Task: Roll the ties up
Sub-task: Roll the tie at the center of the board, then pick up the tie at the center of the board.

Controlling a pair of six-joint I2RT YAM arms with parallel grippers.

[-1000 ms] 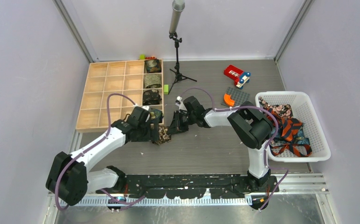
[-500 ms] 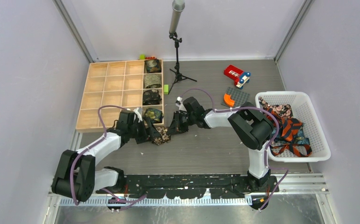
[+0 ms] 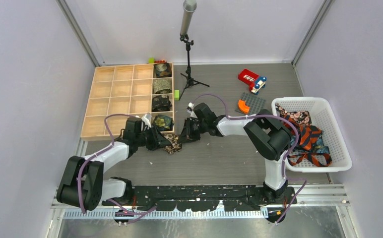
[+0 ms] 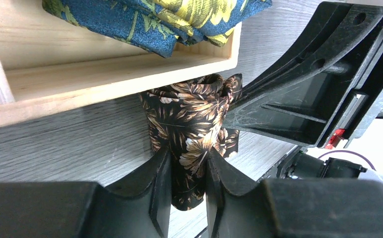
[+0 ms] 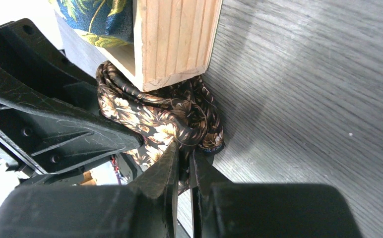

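Note:
A dark brown floral tie [image 3: 172,145] lies coiled on the table at the near right corner of the wooden tray [image 3: 100,136]. My left gripper [image 3: 165,142] reaches it from the left and is shut on the coil's near end [image 4: 194,119], with fabric pinched between the jaws [image 4: 188,158]. From the right, my right gripper [image 3: 185,136] is shut on a fold of the same tie [image 5: 164,116], its jaws almost together [image 5: 183,151]. Several rolled ties [image 3: 162,87] fill the tray's right column; the nearest is blue and yellow [image 4: 155,15].
The tray corner [image 5: 179,39] overhangs the coil. A white basket [image 3: 339,141] at the right holds several loose ties [image 3: 306,134]. A microphone stand [image 3: 188,59], a red toy [image 3: 251,79] and an orange-grey piece [image 3: 246,105] stand at the back.
My left gripper turned and moved slightly toward the coil, then closed on it. The right gripper kept its hold and place.

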